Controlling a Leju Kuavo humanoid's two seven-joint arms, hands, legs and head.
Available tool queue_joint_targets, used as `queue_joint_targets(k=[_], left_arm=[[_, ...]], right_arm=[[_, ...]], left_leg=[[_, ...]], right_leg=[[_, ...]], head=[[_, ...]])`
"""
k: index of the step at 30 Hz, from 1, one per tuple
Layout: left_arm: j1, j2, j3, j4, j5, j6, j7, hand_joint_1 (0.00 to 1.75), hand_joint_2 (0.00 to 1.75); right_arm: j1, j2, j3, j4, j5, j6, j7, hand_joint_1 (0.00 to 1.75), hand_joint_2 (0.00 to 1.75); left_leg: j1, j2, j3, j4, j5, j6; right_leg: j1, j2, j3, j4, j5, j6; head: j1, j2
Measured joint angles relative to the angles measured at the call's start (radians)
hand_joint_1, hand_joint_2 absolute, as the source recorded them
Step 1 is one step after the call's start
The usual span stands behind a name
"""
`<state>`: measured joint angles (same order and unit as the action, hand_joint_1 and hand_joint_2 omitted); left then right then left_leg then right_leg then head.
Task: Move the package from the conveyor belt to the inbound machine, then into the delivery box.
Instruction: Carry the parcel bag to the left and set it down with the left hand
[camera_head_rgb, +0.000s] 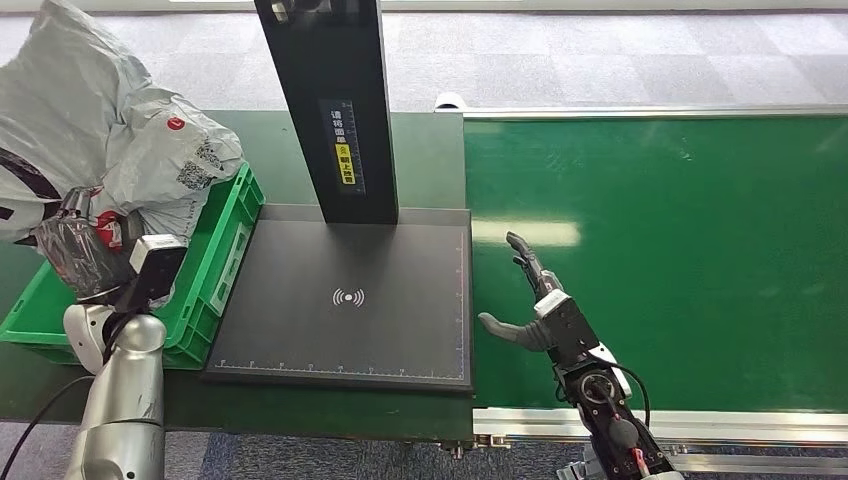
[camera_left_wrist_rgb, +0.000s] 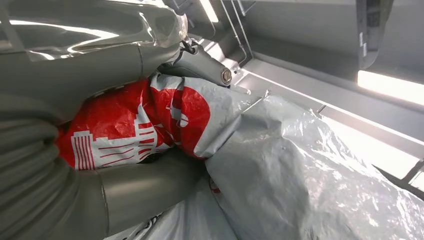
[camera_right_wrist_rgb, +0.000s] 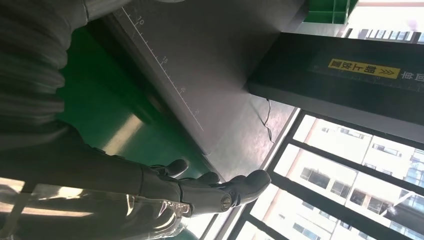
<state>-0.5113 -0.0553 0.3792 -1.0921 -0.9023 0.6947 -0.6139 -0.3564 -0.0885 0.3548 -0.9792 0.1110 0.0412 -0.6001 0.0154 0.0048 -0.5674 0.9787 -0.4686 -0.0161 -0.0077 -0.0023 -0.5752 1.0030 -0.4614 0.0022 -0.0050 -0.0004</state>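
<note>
1. The left hand (camera_head_rgb: 75, 255) is hard to read from the head view: it sits wrapped in a clear plastic cover at the near corner of the green crate (camera_head_rgb: 215, 265), and its fingers are lost under the glare.
2. The left wrist view helps here: the thick grey thumb (camera_left_wrist_rgb: 150, 187) presses from one side and a darker finger (camera_left_wrist_rgb: 200, 65) from the other, with a red-and-white printed fold of the package (camera_left_wrist_rgb: 145, 120) pinched between them. So the left hand is grasping the package.
3. The package (camera_head_rgb: 150, 160) is a grey plastic mailer bag, crinkled and bulging, with a small red round mark and a printed code patch on it; it is held up above the crate at the table's left, heaped with more grey bags.
4. Where one bag ends and the next begins in that heap, I cannot tell, and the pile is cut off at the picture's left edge.
5. The right hand (camera_head_rgb: 530, 300) hangs over the green conveyor belt (camera_head_rgb: 680, 250), just beside the scanner platform (camera_head_rgb: 340, 300), fingers spread and straight, holding nothing.
6. The black scanner post (camera_head_rgb: 335, 100) runs out of the top of the frame; its yellow label reads 朝上放置 (place face up).
</note>
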Motion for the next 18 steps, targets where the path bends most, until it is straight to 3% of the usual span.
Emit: queue_joint_targets(k=[2,5,6,8,13,18], left_arm=[[-0.007,-0.001,0.020,0.001,-0.081,0.001,0.040,1.75,1.75],[-0.068,0.036,0.112,0.116,-0.465,0.002,0.373,1.75,1.75],[-0.090,0.060,0.122,0.184,-0.521,-0.002,0.475,1.75,1.75],[-0.115,0.097,0.110,0.293,-0.546,-0.026,0.581,1.75,1.75],[-0.136,0.164,0.034,0.458,-0.643,-0.116,0.784,1.75,1.75],[-0.162,0.206,-0.030,0.535,-0.666,-0.141,0.834,1.75,1.75]], right_arm=[[0.001,0.001,0.001,0.000,0.003,0.000,0.001,0.00,1.75],[0.006,0.006,0.010,0.000,0.038,0.013,0.010,0.00,1.75],[0.008,0.008,0.012,0.000,0.050,0.019,0.013,0.00,1.75],[0.007,0.010,0.015,0.000,0.061,0.027,0.016,0.00,1.75],[0.007,0.014,0.020,-0.006,0.079,0.043,0.022,0.00,1.75],[0.007,0.016,0.023,-0.013,0.080,0.047,0.024,0.00,1.75]], left_leg=[[0.000,0.000,0.000,0.000,0.000,0.000],[0.000,0.000,0.000,0.000,0.000,0.000],[0.000,0.000,0.000,0.000,0.000,0.000],[0.001,0.000,0.000,0.000,0.000,0.000],[0.001,0.001,0.000,0.000,0.000,0.000],[0.000,0.001,0.000,0.000,0.000,0.000]], right_leg=[[0.000,0.000,0.000,0.000,0.000,0.000],[0.000,0.000,-0.001,-0.001,0.000,0.000],[0.000,0.000,-0.001,0.000,0.000,0.000],[0.001,0.000,-0.001,0.000,0.000,0.000],[0.000,0.001,-0.001,0.000,0.000,0.000],[0.000,0.001,-0.001,0.000,0.000,0.000]], head=[[0.000,0.000],[0.000,0.000],[0.000,0.000],[0.000,0.000],[0.000,0.000],[0.000,0.000]])
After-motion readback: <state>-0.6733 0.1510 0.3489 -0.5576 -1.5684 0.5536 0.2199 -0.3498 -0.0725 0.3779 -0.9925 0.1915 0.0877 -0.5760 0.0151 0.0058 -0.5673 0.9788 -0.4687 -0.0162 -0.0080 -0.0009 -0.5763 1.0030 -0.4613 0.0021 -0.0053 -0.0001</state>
